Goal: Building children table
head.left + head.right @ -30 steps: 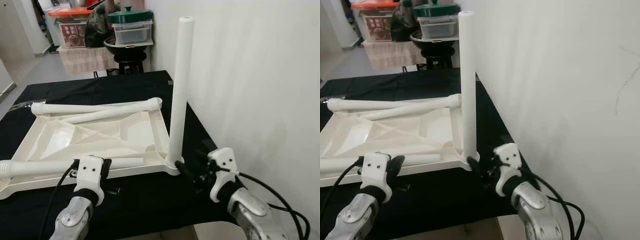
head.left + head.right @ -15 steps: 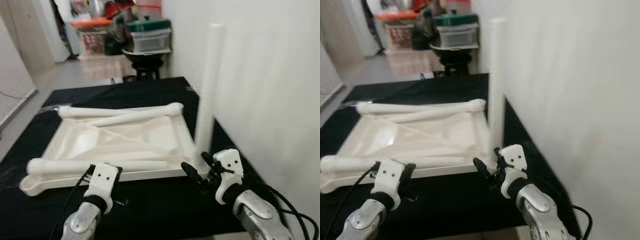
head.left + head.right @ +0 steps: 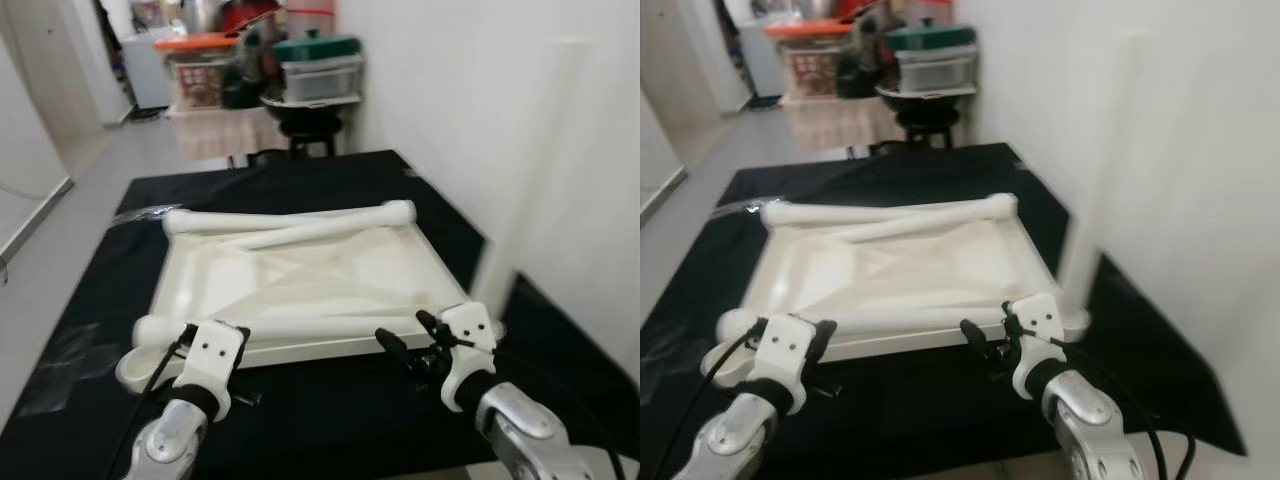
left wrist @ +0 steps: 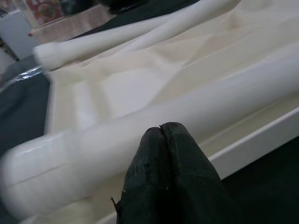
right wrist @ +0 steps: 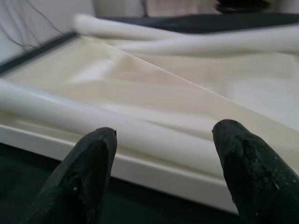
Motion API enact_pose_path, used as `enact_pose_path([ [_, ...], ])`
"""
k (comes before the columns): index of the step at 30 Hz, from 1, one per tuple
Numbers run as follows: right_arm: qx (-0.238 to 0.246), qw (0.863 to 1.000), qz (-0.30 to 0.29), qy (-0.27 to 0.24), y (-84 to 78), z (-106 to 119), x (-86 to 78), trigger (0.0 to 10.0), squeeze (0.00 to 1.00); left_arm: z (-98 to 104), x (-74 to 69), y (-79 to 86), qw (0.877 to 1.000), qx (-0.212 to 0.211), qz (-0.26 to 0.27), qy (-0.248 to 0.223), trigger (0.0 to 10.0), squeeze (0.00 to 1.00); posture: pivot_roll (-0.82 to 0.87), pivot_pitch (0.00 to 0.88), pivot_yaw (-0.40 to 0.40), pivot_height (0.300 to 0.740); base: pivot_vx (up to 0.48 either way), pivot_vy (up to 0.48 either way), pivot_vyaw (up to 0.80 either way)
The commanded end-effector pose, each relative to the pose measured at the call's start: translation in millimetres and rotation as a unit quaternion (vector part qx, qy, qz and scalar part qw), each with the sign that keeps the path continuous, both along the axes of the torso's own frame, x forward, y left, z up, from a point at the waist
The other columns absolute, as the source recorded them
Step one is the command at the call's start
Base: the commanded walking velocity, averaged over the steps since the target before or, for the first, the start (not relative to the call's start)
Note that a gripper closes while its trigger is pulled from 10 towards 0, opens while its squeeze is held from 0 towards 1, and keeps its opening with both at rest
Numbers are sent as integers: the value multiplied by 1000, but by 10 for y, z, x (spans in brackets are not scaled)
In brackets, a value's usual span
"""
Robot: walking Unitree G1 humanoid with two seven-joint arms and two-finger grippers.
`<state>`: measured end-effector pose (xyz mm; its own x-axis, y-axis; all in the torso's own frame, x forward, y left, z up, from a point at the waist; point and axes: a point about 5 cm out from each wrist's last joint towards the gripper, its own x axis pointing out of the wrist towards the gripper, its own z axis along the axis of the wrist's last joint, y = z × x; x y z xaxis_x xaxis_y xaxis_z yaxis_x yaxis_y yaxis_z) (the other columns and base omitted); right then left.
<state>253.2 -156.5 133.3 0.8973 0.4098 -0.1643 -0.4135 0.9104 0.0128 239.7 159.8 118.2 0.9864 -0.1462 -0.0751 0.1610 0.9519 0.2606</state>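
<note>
Nearest us, our left gripper (image 4: 161, 140) has its fingers pressed together, empty, and our right gripper (image 5: 161, 154) stands spread wide, holding nothing — both poised at the near rim of the upturned tabletop (image 3: 300, 275) on the black cloth (image 3: 330, 410). Just beyond the fingertips lies a loose leg (image 3: 290, 327), its long axis running crosswise, left to right. We judge the right gripper better placed to take it. Farther off two more legs (image 3: 300, 222) lie across the far edge; one fitted leg (image 3: 1100, 180) stands upright at the near right corner.
</note>
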Motion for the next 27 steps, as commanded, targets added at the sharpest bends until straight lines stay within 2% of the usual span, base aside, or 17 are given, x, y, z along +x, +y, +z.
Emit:
enact_pose_path([
  [1, -5, 1000, -12, 0, -46, -7, 11, 10000, 0, 35, 29, -47, 1000, 4, -14, -5, 10000, 0, -5, 0, -9, 740, 0, 480, 0],
  [4, -4, 1000, -11, 1, -18, -15, 21, 10000, 0, 70, 53, -86, 999, 1, -33, -10, 10000, 0, 1, 0, -13, 740, 0, 480, 0],
  [6, 0, 1000, -7, 2, 17, -23, 42, 10000, 0, 163, 89, -190, 996, 9, -88, -26, 10000, 0, 1, 0, -14, 740, 0, 0, 0],
  [9, 2, 1000, -7, 3, 24, -24, 56, 10000, 0, 236, 119, -251, 993, 6, -115, -35, 10000, 0, 1, 0, -14, 740, 0, 0, 0],
  [10, 5, 1000, -7, 4, 29, -28, 68, 10000, 0, 319, 152, -327, 987, 11, -154, -44, 10000, 0, 1, 0, -15, 740, 0, 0, 0],
  [11, 7, 1000, -8, 5, 30, -31, 75, 10000, 0, 371, 173, -385, 982, 19, -184, -47, 10000, 55, 1, 0, -15, 740, 0, 0, 0],
  [13, 7, 1000, -8, 5, 30, -31, 75, 10000, 0, 371, 173, -385, 982, 19, -184, -47, 10000, 55, 1, 0, -15, 740, 0, 0, 0],
  [14, 9, 1000, -8, 6, 34, -35, 86, 10000, 0, 416, 191, -465, 970, 41, -234, -43, 10000, 631, 2, 0, -16, 740, 0, 0, 0],
  [15, 11, 1000, -8, 6, 40, -39, 97, 10000, 0, 453, 224, -520, 957, 75, -278, -37, 10000, 1000, -2, 0, -11, 740, 0, 0, 0],
  [16, 11, 1000, -8, 6, 40, -39, 97, 10000, 0, 453, 224, -520, 957, 75, -278, -37, 10000, 1000, -2, 0, -11, 740, 0, 0, 0],
  [17, 12, 1000, -8, 7, 48, -44, 108, 10000, 0, 500, 293, -547, 945, 109, -308, -32, 10000, 1000, -5, 0, -8, 740, 0, 0, 0],
  [20, 13, 1000, -8, 7, 58, -50, 117, 10000, 0, 571, 378, -562, 935, 132, -327, -32, 10000, 1000, -12, 0, -1, 740, 0, 0, 0],
  [22, 14, 1000, -8, 8, 71, -57, 125, 10000, 0, 725, 536, -592, 922, 165, -349, -37, 10000, 1000, -19, 0, 5, 740, 0, 0, 0],
  [23, 15, 1000, -8, 9, 77, -65, 129, 10000, 0, 831, 636, -653, 906, 193, -377, -34, 10000, 1000, -30, 0, 13, 740, 0, 0, 0],
  [24, 15, 1000, -8, 9, 77, -65, 129, 10000, 0, 831, 636, -653, 906, 193, -377, -34, 10000, 1000, -30, 0, 13, 740, 0, 0, 0],
  [25, 15, 1000, -8, 10, 79, -68, 130, 10000, 0, 850, 662, -677, 898, 204, -389, -27, 10000, 1000, -30, 0, 13, 740, 0, 0, 0],
  [27, 16, 1000, -8, 10, 81, -71, 133, 10000, 0, 860, 677, -689, 892, 212, -398, -21, 10000, 1000, -32, 0, 13, 740, 0, 0, 0],
])
